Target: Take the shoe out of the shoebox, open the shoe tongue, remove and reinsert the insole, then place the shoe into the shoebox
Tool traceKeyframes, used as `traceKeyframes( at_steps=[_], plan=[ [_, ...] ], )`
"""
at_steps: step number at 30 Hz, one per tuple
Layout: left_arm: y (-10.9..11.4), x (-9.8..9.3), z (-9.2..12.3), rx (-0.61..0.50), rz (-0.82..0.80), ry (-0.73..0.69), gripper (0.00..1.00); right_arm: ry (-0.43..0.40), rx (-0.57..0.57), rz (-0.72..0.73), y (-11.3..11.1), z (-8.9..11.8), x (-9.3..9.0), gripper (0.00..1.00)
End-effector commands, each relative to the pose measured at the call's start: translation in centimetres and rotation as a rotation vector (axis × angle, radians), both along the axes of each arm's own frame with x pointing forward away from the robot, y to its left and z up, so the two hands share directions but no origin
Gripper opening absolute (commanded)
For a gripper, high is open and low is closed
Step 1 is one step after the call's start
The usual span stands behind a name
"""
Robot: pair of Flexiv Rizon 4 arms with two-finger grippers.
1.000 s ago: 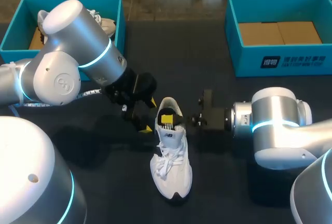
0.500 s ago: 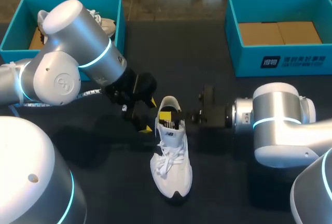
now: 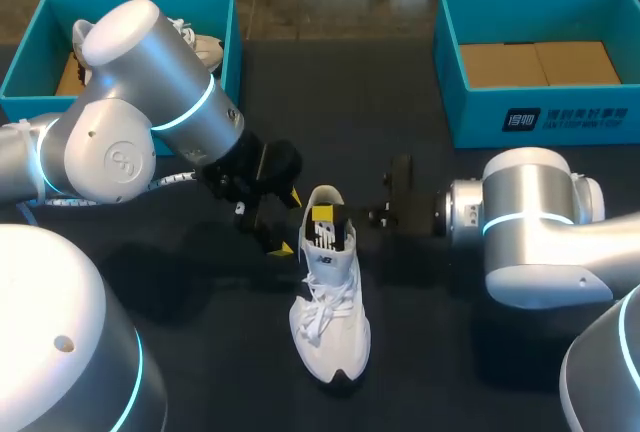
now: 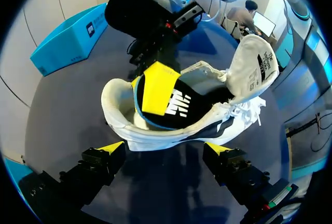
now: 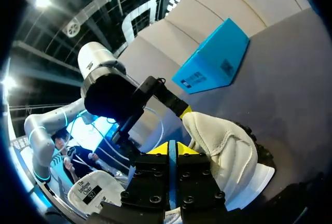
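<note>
White shoe [image 3: 328, 302] rests on its sole on the dark table [image 3: 420, 362] between the two arms, toe toward the robot. Its tongue [image 4: 257, 63] is lifted open, away from the heel. The black insole [image 4: 171, 107] stands tilted out of the heel opening; roughly half seems to be inside, though the shoe's wall hides the rest. The right jaws, on the right arm [image 3: 530, 227], are clenched on the insole's heel edge, a thin blue strip pinched between the yellow fingertips [image 5: 155, 151]. The left jaws, on the left arm [image 3: 150, 122], are spread wide and grasp nothing; they sit just beside the shoe's heel without touching it. At the far corners, the left shoebox [image 3: 30, 57] holds a second shoe [image 3: 205, 49], and the right shoebox [image 3: 545, 117] shows cardboard [image 3: 540, 62].
</note>
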State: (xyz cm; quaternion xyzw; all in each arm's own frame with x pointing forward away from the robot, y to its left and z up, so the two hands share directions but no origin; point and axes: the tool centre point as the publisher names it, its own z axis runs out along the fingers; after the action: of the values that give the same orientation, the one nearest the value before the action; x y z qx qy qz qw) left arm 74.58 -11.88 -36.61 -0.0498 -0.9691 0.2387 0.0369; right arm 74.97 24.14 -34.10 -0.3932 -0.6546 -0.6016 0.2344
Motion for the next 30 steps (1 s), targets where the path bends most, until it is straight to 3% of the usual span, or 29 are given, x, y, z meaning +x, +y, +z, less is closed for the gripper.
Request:
traceKeyframes(
  at_steps=[1, 6, 10, 11, 12, 13, 15, 16, 17, 20, 30],
  plan=[
    [0.0, -0.1, -0.1, -0.001, 0.001, -0.002, 1.0, 0.024, 0.005, 0.015, 0.4, -1.3, -0.6, 0.0],
    [0.0, -0.1, -0.1, -0.001, 0.001, -0.002, 1.0, 0.047, 0.001, -0.005, 0.6, -1.9, -2.1, 0.0],
    [0.0, -0.1, -0.1, -0.001, 0.001, -0.002, 1.0, 0.026, -0.009, -0.013, 0.5, -1.1, -2.6, 0.0],
    [0.0, -0.1, -0.1, -0.001, 0.001, -0.002, 1.0, 0.005, -0.008, -0.011, 0.3, -0.4, -2.7, 0.08],
    [0.0, -0.1, -0.1, -0.001, 0.001, -0.002, 1.0, -0.006, -0.009, -0.01, 0.3, -0.1, -2.6, 0.31],
    [0.0, -0.1, -0.1, -0.001, 0.001, -0.002, 1.0, -0.017, -0.014, -0.011, 0.2, 0.2, -2.6, 0.44],
    [0.0, -0.1, -0.1, -0.001, 0.001, -0.002, 1.0, -0.03, -0.014, -0.006, 0.1, 0.6, -2.5, 0.58],
    [0.0, -0.1, -0.1, -0.001, 0.001, -0.002, 1.0, -0.046, -0.017, -0.002, -0.1, 1.2, -2.3, 0.7],
    [0.0, -0.1, -0.1, -0.001, 0.001, -0.002, 1.0, -0.054, -0.014, 0.006, -0.2, 1.4, -2.1, 0.73],
    [0.0, -0.1, -0.1, -0.001, 0.001, -0.002, 1.0, -0.073, -0.011, 0.03, -0.4, 2.2, -1.8, 0.69],
    [0.0, -0.1, -0.1, -0.001, 0.001, -0.002, 1.0, -0.091, -0.052, 0.065, -1.6, 3.8, -1.3, 0.71]
  ],
)
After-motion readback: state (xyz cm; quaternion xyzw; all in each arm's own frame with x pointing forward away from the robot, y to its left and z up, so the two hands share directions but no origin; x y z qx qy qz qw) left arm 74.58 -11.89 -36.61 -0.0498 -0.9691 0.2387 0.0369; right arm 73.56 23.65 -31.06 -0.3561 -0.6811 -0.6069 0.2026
